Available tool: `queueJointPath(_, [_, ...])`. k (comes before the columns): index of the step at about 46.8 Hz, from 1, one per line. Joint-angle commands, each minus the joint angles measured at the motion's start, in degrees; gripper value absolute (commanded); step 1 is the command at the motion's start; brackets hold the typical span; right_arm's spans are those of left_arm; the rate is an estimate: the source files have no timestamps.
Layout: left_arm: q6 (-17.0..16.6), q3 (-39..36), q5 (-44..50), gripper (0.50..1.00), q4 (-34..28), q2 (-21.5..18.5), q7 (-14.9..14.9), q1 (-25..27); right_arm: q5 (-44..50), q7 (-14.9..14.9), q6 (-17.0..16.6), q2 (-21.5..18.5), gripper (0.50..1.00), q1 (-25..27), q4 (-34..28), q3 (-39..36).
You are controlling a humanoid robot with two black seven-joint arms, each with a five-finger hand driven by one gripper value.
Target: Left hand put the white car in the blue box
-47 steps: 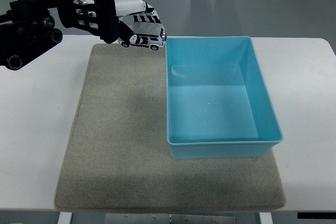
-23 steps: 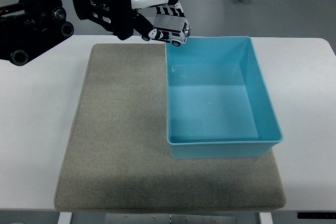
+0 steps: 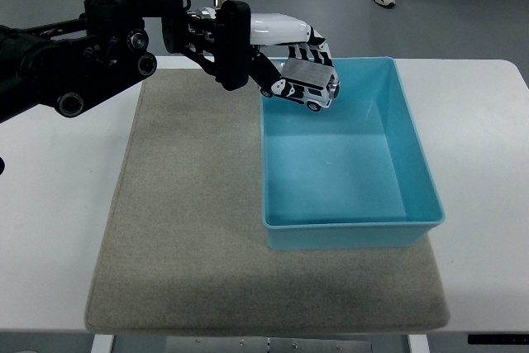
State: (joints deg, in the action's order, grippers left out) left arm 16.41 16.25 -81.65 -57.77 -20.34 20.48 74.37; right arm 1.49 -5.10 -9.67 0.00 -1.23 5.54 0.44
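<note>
The robot's left hand [image 3: 285, 43] is carrying the small white toy car with dark windows [image 3: 304, 88] over the far left corner of the rectangular blue plastic box [image 3: 417, 155], so the delivery step is under way. The fingers [image 3: 307, 54] are clamping the car from the side, its rear end pointing out over the box. Next, I reckon, the hand needs to lower a little and let go so the car drops inside. The box is sitting on a grey felt mat [image 3: 182, 229] covering the white surface [image 3: 58, 204].
</note>
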Motion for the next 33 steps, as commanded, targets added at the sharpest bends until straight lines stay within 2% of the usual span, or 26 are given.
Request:
queueJointPath(1, [1.9,0.0,0.0,0.5,0.0,0.9,-0.1,-0.1,0.0,0.0,0.0,0.0,0.936,0.0,0.0,0.0])
queueJointPath(5, [3.7,0.0,-0.1,0.5,0.4,2.1,-0.1,-0.3,0.0,0.0,0.0,0.0,0.936,0.0,0.0,0.0])
queueJointPath(11, [4.7,-0.2,-0.3,0.5,0.8,3.6,-0.2,-1.1,0.0,0.0,0.0,0.0,0.936,0.0,0.0,0.0])
queueJointPath(33, [4.7,-2.2,-1.1,0.5,2.8,6.9,-0.3,-4.6,0.0,0.0,0.0,0.0,0.936,0.0,0.0,0.0])
